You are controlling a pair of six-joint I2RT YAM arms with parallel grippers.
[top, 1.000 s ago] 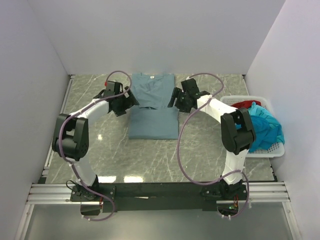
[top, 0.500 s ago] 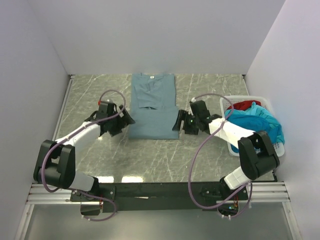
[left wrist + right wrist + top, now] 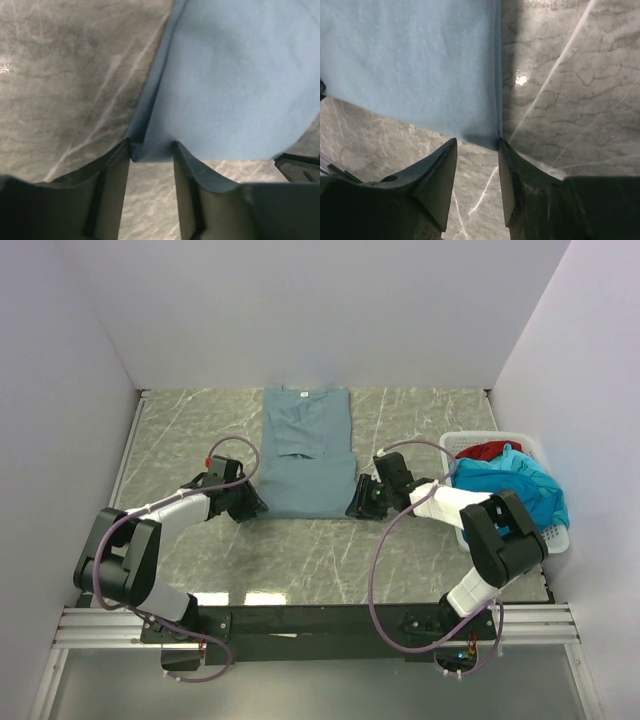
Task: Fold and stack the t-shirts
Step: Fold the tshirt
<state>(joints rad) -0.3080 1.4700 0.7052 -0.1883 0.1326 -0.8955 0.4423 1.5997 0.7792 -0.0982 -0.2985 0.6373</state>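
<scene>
The large grey-blue t-shirt point(image 3: 305, 455) lies flat on the marble table, collar at the far end and its upper part folded over. My left gripper point(image 3: 252, 506) sits low at the shirt's near left corner. In the left wrist view that corner point(image 3: 155, 152) lies between the fingertips of this gripper point(image 3: 151, 145), whose jaws stand apart. My right gripper point(image 3: 357, 508) is at the near right corner. In the right wrist view the hem corner point(image 3: 487, 137) reaches between the tips of the open gripper point(image 3: 477, 141). Neither grips the cloth.
A white lattice basket point(image 3: 545, 542) stands at the right edge, holding a bright turquoise t-shirt point(image 3: 515, 490) and a red one point(image 3: 490, 450). Walls close in the table on the left, back and right. Purple cables loop off both arms.
Both grippers have come back from the shirt's middle edges to its near corners and dropped low to the table. Their jaws have narrowed.
</scene>
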